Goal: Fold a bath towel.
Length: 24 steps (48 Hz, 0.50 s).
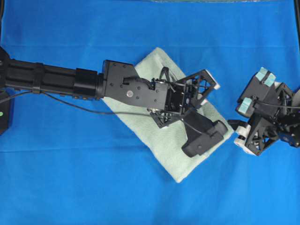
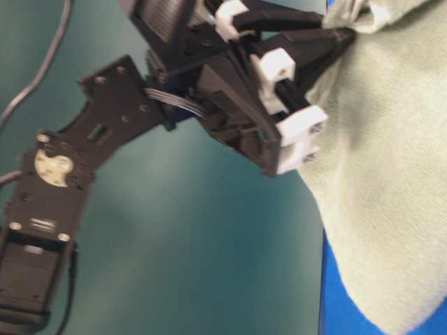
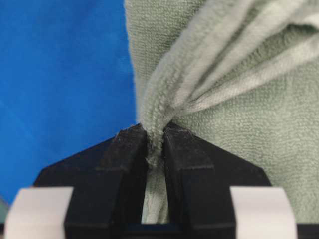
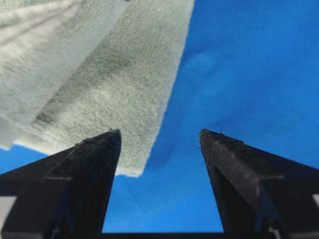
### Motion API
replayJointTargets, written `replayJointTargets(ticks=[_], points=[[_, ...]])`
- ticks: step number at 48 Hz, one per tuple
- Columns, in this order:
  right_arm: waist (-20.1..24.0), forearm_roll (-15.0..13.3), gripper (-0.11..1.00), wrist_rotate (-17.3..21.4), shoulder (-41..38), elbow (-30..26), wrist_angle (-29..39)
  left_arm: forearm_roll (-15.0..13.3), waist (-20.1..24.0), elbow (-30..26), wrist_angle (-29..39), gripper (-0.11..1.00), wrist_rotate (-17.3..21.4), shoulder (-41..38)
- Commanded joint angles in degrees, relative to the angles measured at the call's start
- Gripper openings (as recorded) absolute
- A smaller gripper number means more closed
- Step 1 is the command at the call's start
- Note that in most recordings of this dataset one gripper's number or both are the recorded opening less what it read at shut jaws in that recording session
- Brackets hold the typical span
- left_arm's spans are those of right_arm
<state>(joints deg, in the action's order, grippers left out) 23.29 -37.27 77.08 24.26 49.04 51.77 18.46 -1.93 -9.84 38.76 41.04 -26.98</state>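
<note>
Left gripper (image 3: 155, 144) pinches the bath towel (image 3: 239, 99) on blue cloth (image 1: 70, 164); right gripper (image 4: 159, 149) spread beside it

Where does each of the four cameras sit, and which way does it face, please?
Overhead: looks straight down on the bath towel, both arms in view.
Table-level: low, sideways at one black claw beside towel.
Left wrist: behind the left claw, shut on bunched towel.
Right wrist: behind the open right claw, facing the blue cloth.
Both wrist views share the towel.
</note>
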Motion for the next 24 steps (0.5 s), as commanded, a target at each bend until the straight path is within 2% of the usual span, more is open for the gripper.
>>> replayJointTargets(ticks=[1,4,8,12,19,22,24], points=[[0.18,-0.44,0.65,0.18,0.44,-0.7,0.0,-0.79,0.97,0.26,-0.79,0.08,-3.43,2.11],[0.18,-0.44,0.65,0.18,0.44,-0.7,-0.09,-1.58,1.49,0.62,-1.32,0.08,-8.88,2.29],[0.18,-0.44,0.65,0.26,0.44,-0.79,-0.09,-1.76,2.02,0.79,-2.64,0.11,-18.46,2.37],[0.26,-0.44,0.65,0.26,0.44,-0.79,-0.09,-1.76,2.37,1.05,-4.92,0.32,-24.52,2.46],[0.26,-0.44,0.65,0.35,0.35,-0.88,-0.18,-1.67,2.9,2.9,-7.03,0.74,-29.36,3.34],[0.26,-0.44,0.65,0.7,0.44,-0.88,-0.18,-1.76,3.16,3.96,-6.94,0.85,-30.76,4.04],[0.18,-0.44,0.65,0.97,0.44,-0.97,-0.09,-1.67,3.16,4.66,-6.94,0.86,-31.55,4.83]])
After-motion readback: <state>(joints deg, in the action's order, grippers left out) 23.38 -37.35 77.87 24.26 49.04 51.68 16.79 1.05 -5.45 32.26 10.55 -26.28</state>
